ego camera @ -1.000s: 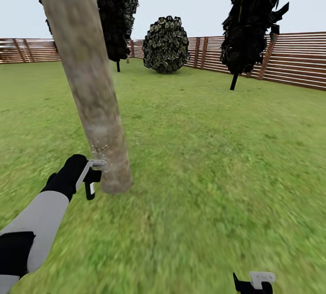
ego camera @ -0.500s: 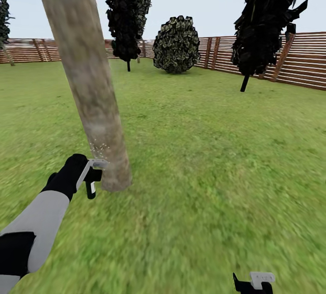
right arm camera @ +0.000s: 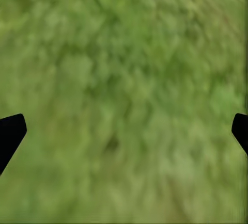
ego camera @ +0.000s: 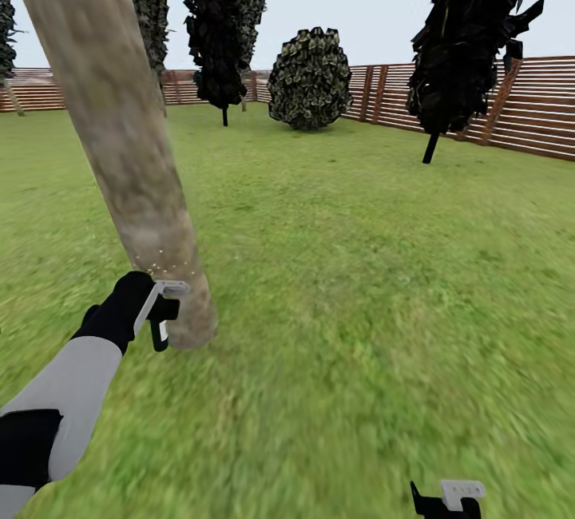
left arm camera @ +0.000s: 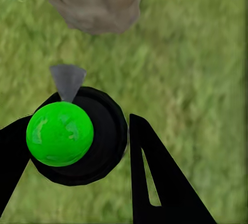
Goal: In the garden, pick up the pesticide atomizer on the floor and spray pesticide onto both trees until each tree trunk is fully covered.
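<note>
Left gripper (ego camera: 160,313) holds atomizer (left arm camera: 72,136) beside trunk (ego camera: 120,144) (specks, seemingly pesticide).

Your left arm (ego camera: 68,399) has a pale grey forearm and black wrist; your grippers carry black fingers and a pale grey bracket.

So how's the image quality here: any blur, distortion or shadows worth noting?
Head view: near grass smeared, the fence sharper; the trunk leans as if bent by a wide lens; flat light, no cast shadows. Left wrist view: the atomizer is crisp, the grass soft. Right wrist view: grass heavily blurred between dark fingertips.
</note>
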{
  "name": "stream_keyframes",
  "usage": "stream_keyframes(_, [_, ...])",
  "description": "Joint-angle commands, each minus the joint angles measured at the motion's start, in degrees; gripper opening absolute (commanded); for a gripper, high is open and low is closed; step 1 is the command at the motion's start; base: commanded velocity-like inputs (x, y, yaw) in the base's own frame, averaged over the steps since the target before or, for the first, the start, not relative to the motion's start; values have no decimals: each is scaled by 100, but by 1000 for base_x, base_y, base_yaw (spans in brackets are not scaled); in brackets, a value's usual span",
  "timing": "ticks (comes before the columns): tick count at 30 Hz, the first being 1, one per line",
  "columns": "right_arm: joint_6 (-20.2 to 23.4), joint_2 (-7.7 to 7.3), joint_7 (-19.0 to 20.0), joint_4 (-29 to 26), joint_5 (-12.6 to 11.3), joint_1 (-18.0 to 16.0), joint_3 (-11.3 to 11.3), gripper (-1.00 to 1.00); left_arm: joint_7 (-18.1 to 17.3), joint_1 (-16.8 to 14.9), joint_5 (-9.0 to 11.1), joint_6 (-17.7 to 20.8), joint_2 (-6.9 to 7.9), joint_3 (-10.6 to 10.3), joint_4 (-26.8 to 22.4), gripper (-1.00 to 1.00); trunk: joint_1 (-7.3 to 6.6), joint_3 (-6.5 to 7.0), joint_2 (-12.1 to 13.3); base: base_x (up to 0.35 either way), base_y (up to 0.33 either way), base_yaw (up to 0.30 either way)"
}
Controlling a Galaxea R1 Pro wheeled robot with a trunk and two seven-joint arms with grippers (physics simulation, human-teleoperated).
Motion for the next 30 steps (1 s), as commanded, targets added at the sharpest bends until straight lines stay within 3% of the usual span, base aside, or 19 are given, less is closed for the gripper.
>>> stream_keyframes(1, [-24, 0, 24, 6, 36, -3, -49, 100, -40, -4, -68, 22, -1, 1, -9, -100, 0, -5, -2, 16, -272, 222])
stream_keyframes(9, [-25, 0, 26, 6, 37, -5, -49, 100, -39, -4, -84, 22, 23, 1, -14, -100, 0, -5, -2, 14, -275, 270])
stream_keyframes(16, [-25, 0, 21, 6, 37, -4, -49, 100, -39, -4, -85, 22, -7, -22, -14, -100, 0, -5, -2, 206, -212, 271])
stream_keyframes(25, [-25, -2, 24, 4, 37, -4, -49, 100, 5, -10, -94, 31, 19, -17, -14, -100, 0, -5, -2, 79, -249, 21])
stream_keyframes(30, [-25, 8, 18, 4, 37, -4, -49, 100, 5, -3, -97, 25, 49, -1, -8, -100, 0, -5, -2, 66, -268, 218])
